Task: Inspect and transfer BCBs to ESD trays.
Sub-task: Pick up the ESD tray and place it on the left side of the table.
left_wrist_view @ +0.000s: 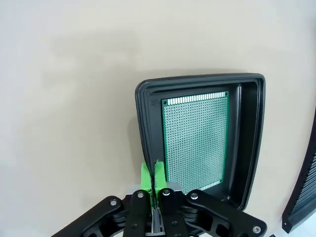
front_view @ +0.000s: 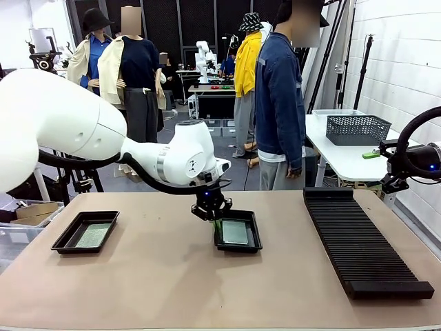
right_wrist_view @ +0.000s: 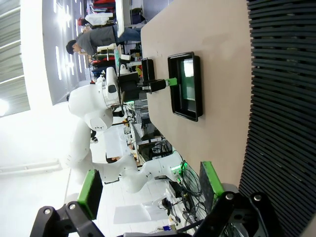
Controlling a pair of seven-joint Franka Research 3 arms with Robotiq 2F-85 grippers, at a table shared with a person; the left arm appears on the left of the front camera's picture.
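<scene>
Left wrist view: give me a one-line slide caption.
Left claw, shut, grips the rim of a black ESD tray holding a green BCB.

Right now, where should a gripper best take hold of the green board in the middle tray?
Probably by a short edge, from above: the board lies flat in the middle tray, and the widest free floor shows beside one long edge, so tilting it up first may help.

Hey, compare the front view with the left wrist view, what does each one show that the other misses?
Front view alone: a second ESD tray on the table's left with a BCB in it, the whole black ribbed rack, and a person at the far side. Left wrist view alone: the board's grid of fine holes and the left end effector shut on the tray rim. Both: the middle tray holding a green board.
</scene>
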